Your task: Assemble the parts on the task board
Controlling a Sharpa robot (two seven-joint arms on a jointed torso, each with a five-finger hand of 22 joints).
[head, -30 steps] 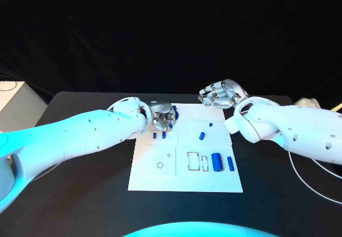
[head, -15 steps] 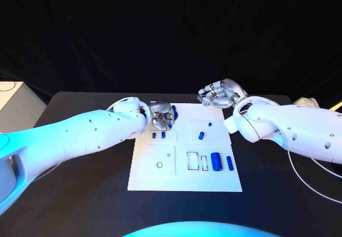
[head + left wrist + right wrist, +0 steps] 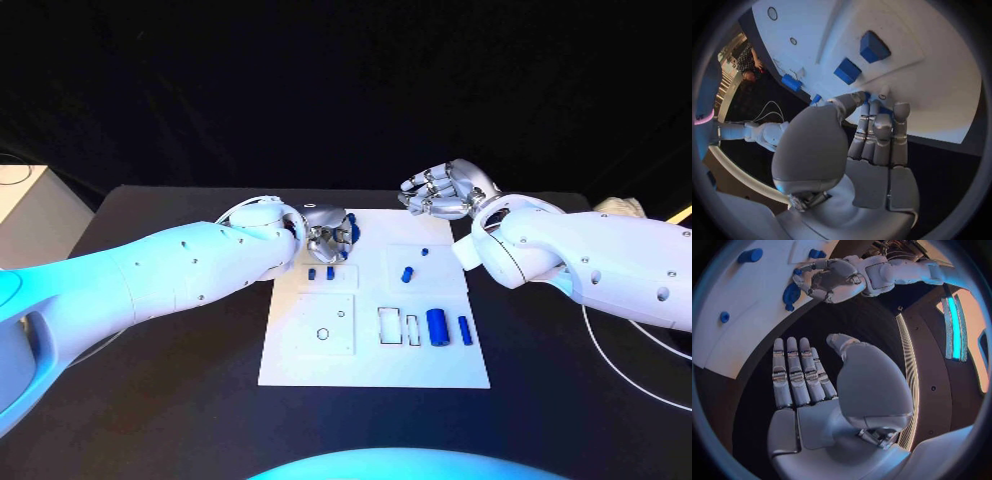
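Nothing's shifted: left hand (image 3: 329, 238) pinches small rigid blue part (image 3: 867, 95) w/ fingertips at board's (image 3: 375, 370) far-left; right hand (image 3: 447, 192) empty, fingers apart.

Task board (image 3: 372, 365) mid-table (image 3: 173, 400), 2 cylinders (image 3: 437, 327) (side by side) on its right

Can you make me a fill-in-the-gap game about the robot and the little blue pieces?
1. The blue parts lie on a ____ task board.
2. The table under the board is ____.
3. The ____ robot hand touches the board's far edge.
4. The right robot hand holds ____.

Missing words: white; black; left; nothing
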